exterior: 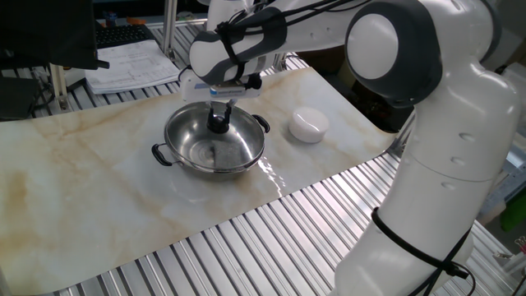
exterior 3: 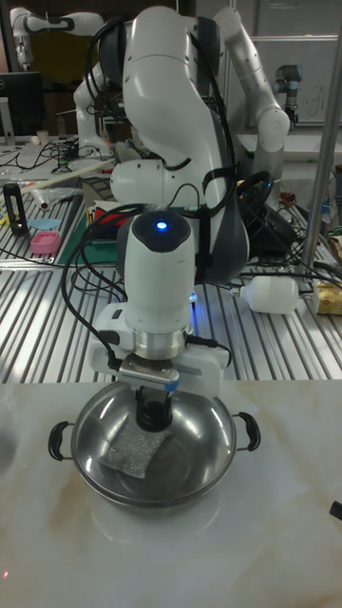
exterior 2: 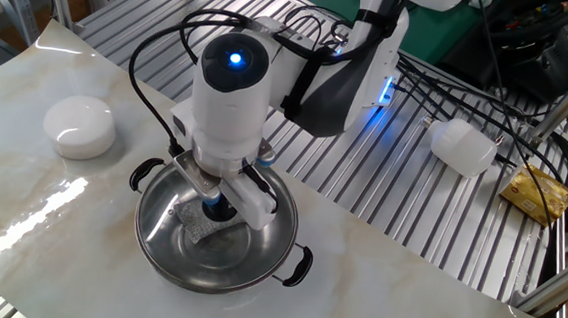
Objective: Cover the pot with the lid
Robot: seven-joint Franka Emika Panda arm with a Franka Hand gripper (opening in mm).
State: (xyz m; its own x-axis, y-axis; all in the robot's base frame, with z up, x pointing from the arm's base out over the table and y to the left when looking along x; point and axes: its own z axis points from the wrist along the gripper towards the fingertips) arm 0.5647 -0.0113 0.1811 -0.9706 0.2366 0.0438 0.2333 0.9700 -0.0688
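Observation:
The shiny steel pot with two black side handles stands on the marble-look sheet. The clear glass lid lies level over its rim, its black knob at the centre. My gripper comes straight down from above, its fingers closed around the knob. A grey pad shows through the glass under the hand. The hand hides the fingertips in the other fixed view.
A small white dome-shaped object sits on the sheet a short way from the pot. The sheet lies on a ribbed metal table. A white light bulb and cables lie on the table behind the arm.

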